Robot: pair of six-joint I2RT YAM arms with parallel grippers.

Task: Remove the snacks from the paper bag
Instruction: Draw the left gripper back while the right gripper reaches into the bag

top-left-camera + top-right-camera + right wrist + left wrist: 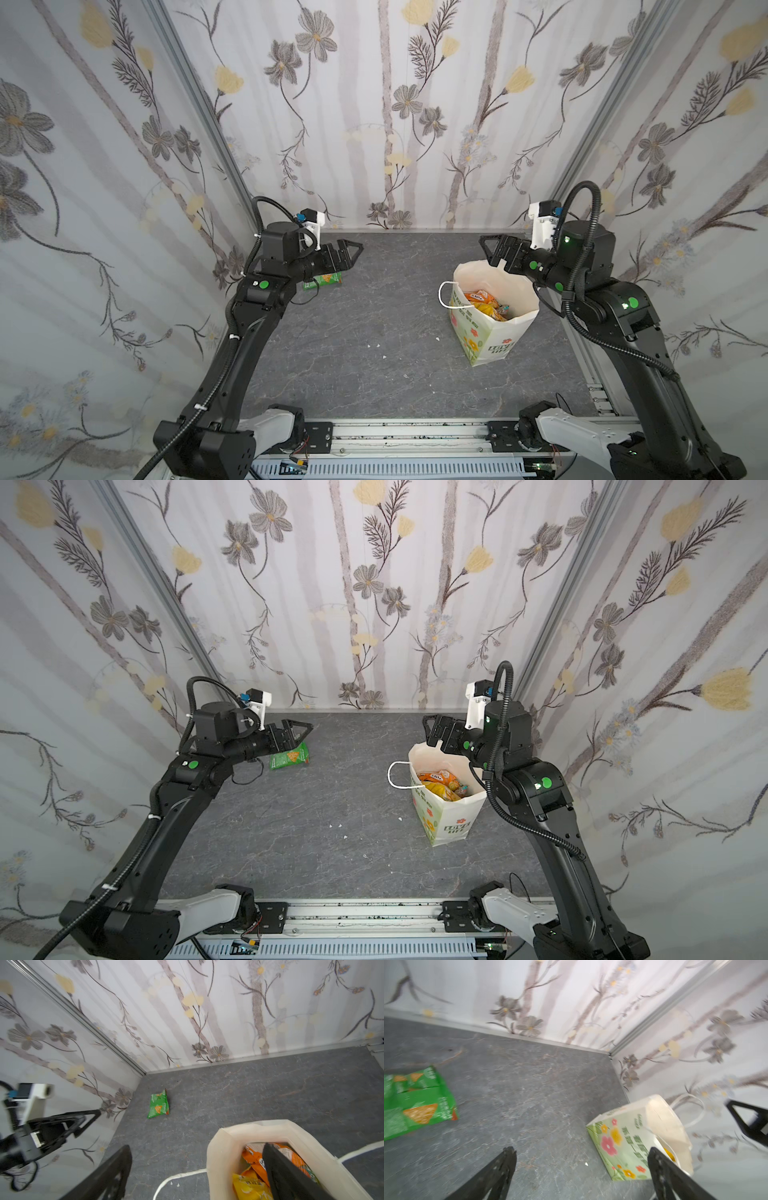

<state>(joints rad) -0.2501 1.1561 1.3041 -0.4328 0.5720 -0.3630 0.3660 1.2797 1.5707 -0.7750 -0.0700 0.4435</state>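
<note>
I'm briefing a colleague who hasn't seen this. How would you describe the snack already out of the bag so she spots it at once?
On the grey tabletop, look at the far left corner, opposite the paper bag. A green packet lies flat by the left claw. It alone is green and out; the other snacks, orange and yellow, sit inside the bag.

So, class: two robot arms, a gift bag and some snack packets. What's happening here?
The robot is emptying the paper bag, which stands upright on the table. One green packet already lies on the table near the left gripper, which is open and empty. The right gripper, also open and empty, hovers over the bag's mouth. Inside are orange and yellow packets, not yet taken out.
</note>
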